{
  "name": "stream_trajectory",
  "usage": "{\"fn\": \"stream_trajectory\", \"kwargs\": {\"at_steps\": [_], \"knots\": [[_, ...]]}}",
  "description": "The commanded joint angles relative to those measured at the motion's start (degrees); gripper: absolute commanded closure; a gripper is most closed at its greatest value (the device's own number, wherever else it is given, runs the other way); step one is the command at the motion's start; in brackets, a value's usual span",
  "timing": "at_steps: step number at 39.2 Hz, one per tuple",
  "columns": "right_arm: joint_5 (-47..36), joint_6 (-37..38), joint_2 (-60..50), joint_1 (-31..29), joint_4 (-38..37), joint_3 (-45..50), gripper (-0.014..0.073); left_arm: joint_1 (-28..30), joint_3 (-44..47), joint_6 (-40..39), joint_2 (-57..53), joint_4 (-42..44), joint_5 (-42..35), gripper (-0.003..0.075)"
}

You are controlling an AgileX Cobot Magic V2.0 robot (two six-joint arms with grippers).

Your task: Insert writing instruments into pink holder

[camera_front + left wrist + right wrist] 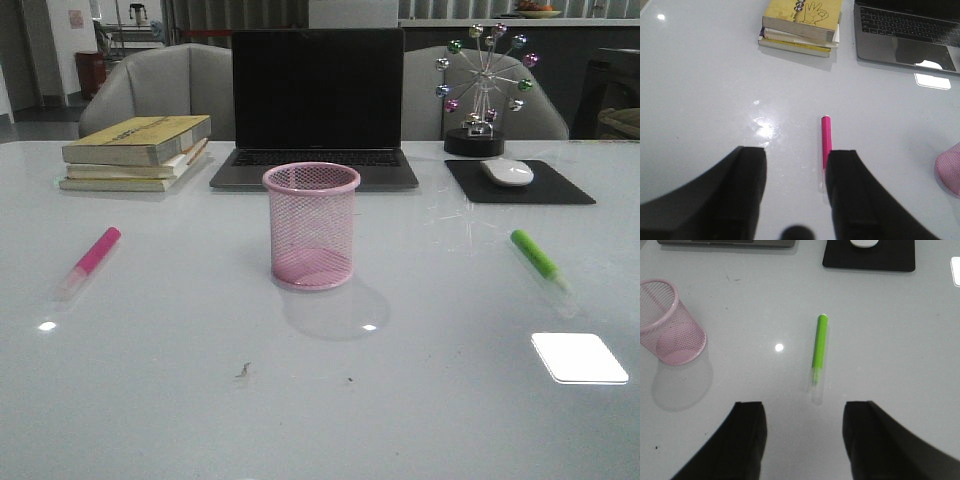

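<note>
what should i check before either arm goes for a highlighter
1. Pink holder upright, mouth open, nothing inside: ok.
2. Pink highlighter lying flat on the table, nothing touching it: ok.
3. Green highlighter lying flat, clear of the mouse pad: ok.
4. Left gripper open and holding nothing: ok. The pink highlighter sits by one finger, not centred between them: not ok.
5. Right gripper open, green highlighter roughly in line with the gap: ok.
6. Which end of each highlighter is capped tight: cannot tell.
</note>
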Motion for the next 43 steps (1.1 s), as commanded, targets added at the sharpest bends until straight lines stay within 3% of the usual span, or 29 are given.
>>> {"fn": "stream_trajectory", "kwargs": {"at_steps": [1,8,15,29,43], "knots": [[-2.77,0.07,0.1,-0.02,0.63,-2.28,0.0114,0.03,-2.26,-0.06,-0.71,-0.45,-2.87,0.0248],[-1.23,0.07,6.56,-0.02,0.57,-4.92,0.0114,0.03,-2.26,-0.06,-0.71,-0.88,-0.54,0.0234],[6.75,0.07,19.13,-0.02,-0.64,-15.67,0.0114,0.03,-2.26,-0.06,-0.71,-0.86,4.76,0.0243],[8.28,0.07,35.91,-0.02,-0.95,-33.64,0.0116,0.03,-2.26,-0.06,-0.71,-0.86,6.11,0.0243],[25.24,0.07,52.59,-0.08,-4.6,-51.71,0.0115,0.03,-2.26,-0.06,-0.71,-0.86,6.11,0.0243]]}}
